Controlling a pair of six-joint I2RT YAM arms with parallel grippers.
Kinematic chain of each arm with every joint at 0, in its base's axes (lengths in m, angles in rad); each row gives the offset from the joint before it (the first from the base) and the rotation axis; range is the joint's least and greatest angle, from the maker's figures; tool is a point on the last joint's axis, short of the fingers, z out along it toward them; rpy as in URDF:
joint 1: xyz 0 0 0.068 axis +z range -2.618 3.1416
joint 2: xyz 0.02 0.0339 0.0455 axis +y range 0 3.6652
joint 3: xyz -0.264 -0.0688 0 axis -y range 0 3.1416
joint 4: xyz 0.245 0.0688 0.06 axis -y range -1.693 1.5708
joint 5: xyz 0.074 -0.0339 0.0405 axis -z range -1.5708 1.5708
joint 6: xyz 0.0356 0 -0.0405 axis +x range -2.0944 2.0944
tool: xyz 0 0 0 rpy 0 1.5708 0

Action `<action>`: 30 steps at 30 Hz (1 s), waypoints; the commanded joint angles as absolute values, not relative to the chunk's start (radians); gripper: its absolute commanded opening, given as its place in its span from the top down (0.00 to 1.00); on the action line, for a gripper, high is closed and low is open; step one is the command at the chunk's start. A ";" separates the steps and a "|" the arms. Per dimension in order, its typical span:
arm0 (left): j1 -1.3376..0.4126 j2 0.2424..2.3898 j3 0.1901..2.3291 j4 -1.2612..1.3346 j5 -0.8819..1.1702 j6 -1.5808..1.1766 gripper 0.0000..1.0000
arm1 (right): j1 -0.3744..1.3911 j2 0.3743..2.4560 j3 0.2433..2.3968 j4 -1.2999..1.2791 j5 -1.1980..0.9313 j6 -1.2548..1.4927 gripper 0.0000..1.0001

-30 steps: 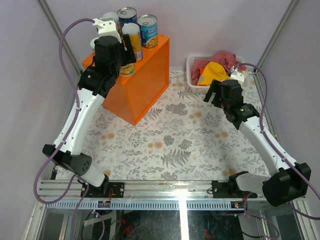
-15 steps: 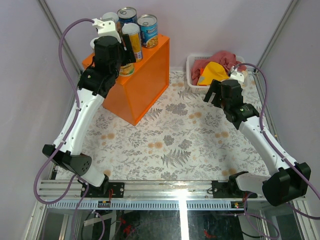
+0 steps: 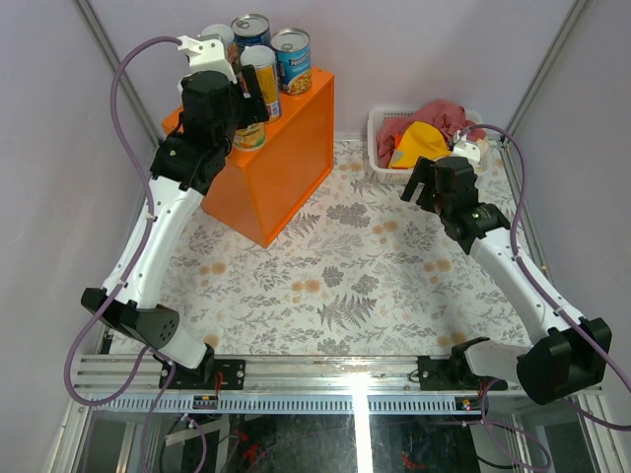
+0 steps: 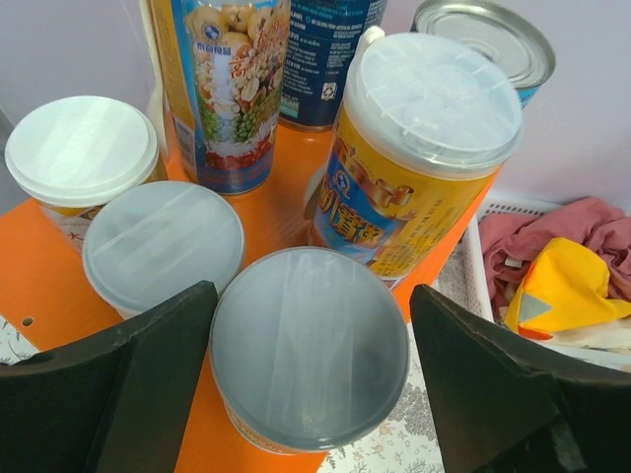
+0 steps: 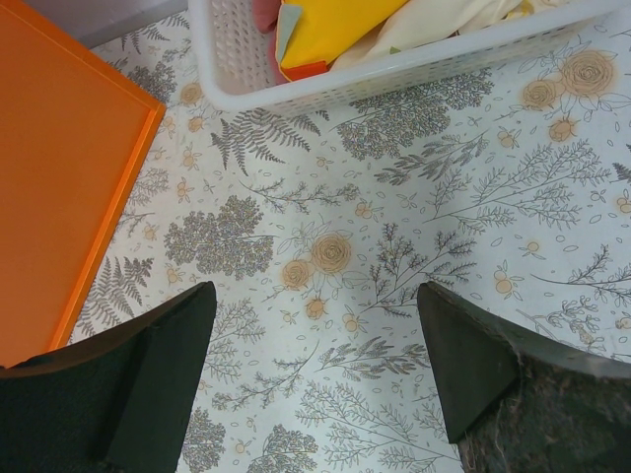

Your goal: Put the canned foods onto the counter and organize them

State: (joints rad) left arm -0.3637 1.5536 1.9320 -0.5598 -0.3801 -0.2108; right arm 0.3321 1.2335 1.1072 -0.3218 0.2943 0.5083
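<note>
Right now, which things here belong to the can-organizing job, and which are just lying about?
For the job: canned foods, orange counter.
Lying about: white basket, red and yellow cloths.

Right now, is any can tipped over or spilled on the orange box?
No. All the cans stand upright and closed, and nothing has spilled. The only thing to watch is the short clear-lidded can, which sits right at the near edge of the orange counter.
</note>
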 commanded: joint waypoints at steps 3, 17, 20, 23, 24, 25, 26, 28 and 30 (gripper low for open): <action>-0.356 1.501 1.934 -0.471 -0.360 -0.218 0.19 | 0.340 1.243 1.150 -0.283 0.289 0.505 0.10; -0.356 1.420 1.904 -0.430 -0.420 -0.223 0.14 | 0.341 1.240 1.155 -0.295 0.268 0.490 0.08; -0.358 1.363 1.867 -0.399 -0.415 -0.227 0.14 | 0.340 1.241 1.153 -0.289 0.249 0.472 0.05; -0.358 1.279 1.777 -0.376 -0.415 -0.235 0.13 | 0.341 1.253 1.168 -0.299 0.289 0.470 0.00; -0.357 1.247 1.737 -0.360 -0.409 -0.240 0.13 | 0.341 1.267 1.183 -0.321 0.316 0.474 0.00; -0.357 1.209 1.689 -0.346 -0.400 -0.247 0.13 | 0.340 1.283 1.202 -0.345 0.346 0.483 0.00; -0.358 1.169 1.643 -0.332 -0.387 -0.253 0.11 | 0.340 1.297 1.217 -0.370 0.379 0.499 0.00; -0.361 1.100 1.555 -0.321 -0.377 -0.265 0.07 | 0.341 1.317 1.237 -0.418 0.451 0.539 0.01; -0.361 1.038 1.472 -0.319 -0.366 -0.279 0.07 | 0.339 1.322 1.237 -0.440 0.511 0.570 0.01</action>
State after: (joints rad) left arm -0.3637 1.1275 1.5986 -0.3943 -0.3962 -0.2470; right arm 0.3332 1.3087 1.1839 -0.3756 0.3553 0.5110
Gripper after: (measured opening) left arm 0.926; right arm 0.993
